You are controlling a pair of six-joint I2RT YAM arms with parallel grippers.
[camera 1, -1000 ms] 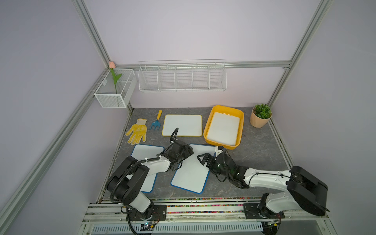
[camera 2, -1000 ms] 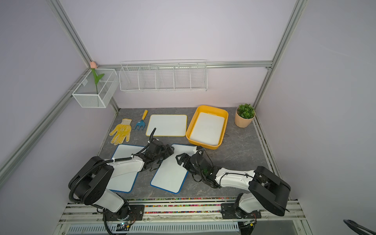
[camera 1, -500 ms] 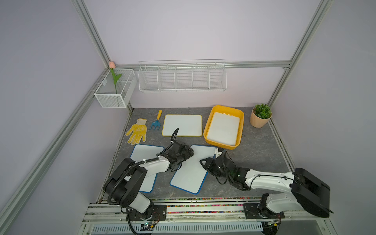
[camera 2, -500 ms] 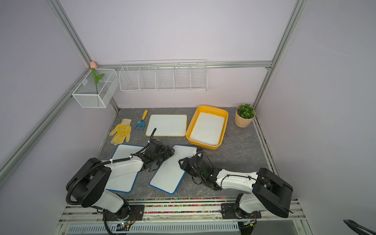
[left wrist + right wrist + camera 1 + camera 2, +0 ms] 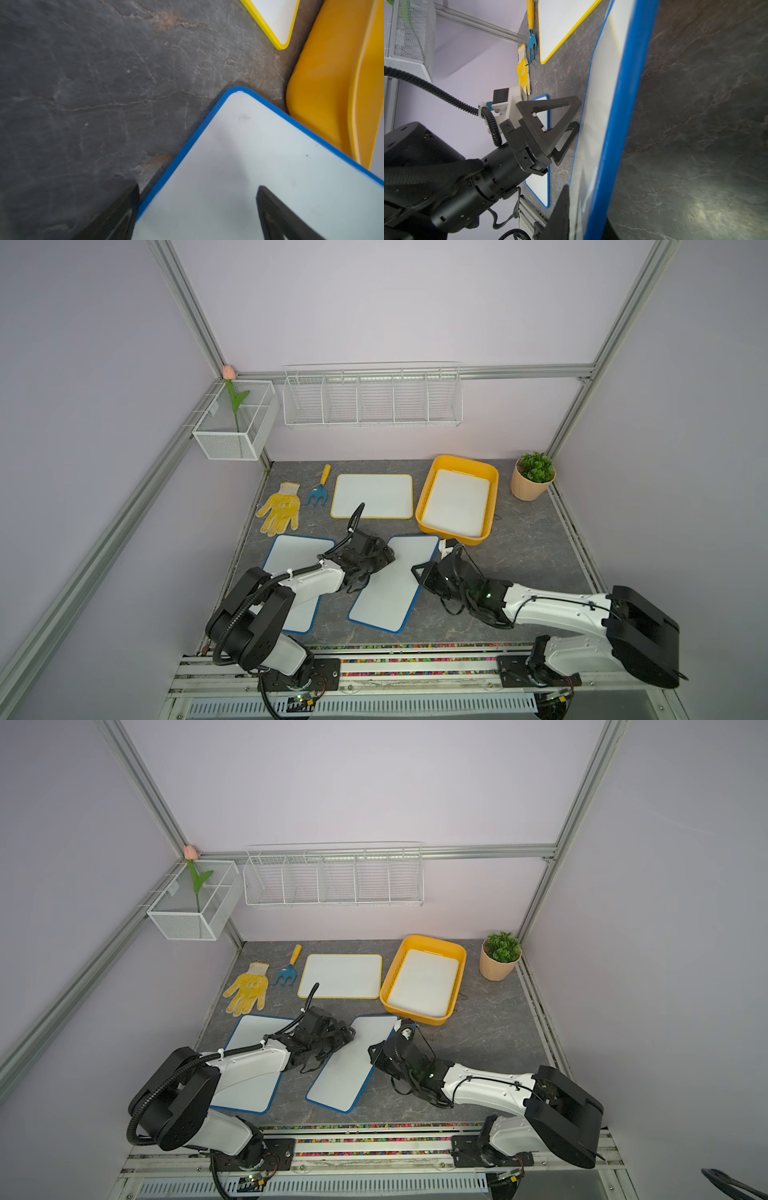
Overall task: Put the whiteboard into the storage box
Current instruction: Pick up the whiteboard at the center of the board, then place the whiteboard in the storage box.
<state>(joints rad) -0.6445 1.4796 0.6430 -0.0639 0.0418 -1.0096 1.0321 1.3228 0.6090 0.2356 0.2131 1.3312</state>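
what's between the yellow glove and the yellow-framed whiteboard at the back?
A small blue hand fork with a yellow handle lies between the yellow knitted glove and the yellow-framed whiteboard; both top views show it.

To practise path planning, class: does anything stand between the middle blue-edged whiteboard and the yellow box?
Nothing lies on the table between the whiteboard and the box; its far corner is right by the box's near wall. The open left gripper straddles one long edge, and the box already holds another whiteboard.
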